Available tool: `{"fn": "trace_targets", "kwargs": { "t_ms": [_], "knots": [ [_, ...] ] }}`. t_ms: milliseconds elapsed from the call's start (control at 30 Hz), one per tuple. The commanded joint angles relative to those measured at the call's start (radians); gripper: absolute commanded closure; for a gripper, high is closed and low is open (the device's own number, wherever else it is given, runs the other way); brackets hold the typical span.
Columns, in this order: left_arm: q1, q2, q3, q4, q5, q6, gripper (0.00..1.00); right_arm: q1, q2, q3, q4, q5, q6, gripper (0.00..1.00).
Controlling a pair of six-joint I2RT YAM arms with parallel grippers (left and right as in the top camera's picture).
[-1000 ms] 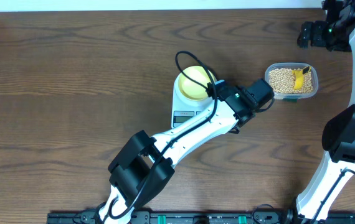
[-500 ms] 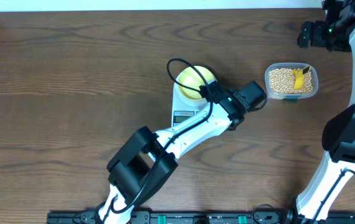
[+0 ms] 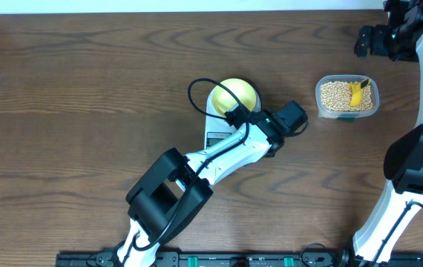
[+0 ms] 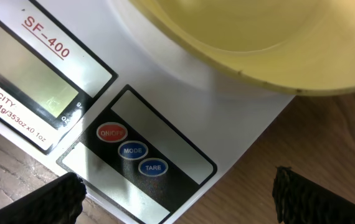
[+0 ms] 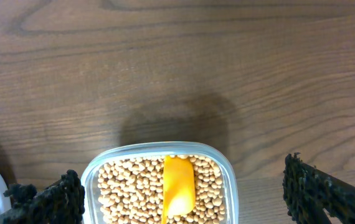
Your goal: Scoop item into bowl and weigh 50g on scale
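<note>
Bowl (image 3: 235,95) sits on scale (image 3: 217,138) on brown wooden table (image 3: 85,111); left tool (image 4: 177,208), right tool (image 5: 180,202) spread.

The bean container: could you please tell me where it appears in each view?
Overhead: container at the right side, right of the scale.
Left wrist: not in it.
Right wrist: container at bottom centre, cut by the lower edge.
Shared landmark: the yellow scoop lying on the beans, in overhead and right wrist.
</note>
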Motion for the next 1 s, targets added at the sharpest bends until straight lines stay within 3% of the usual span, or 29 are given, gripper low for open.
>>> {"fn": "trace_targets", "kwargs": {
  "t_ms": [0,967],
  "knots": [
    [0.007,0.027,-0.001,0.000,-0.021,-0.035,0.02,-0.004,0.009,0.011,-0.001,0.003,0.012,0.01],
    [0.026,0.039,-0.001,0.031,-0.092,-0.027,0.03,-0.004,0.009,0.011,-0.001,0.003,0.012,0.01]
  ]
}}
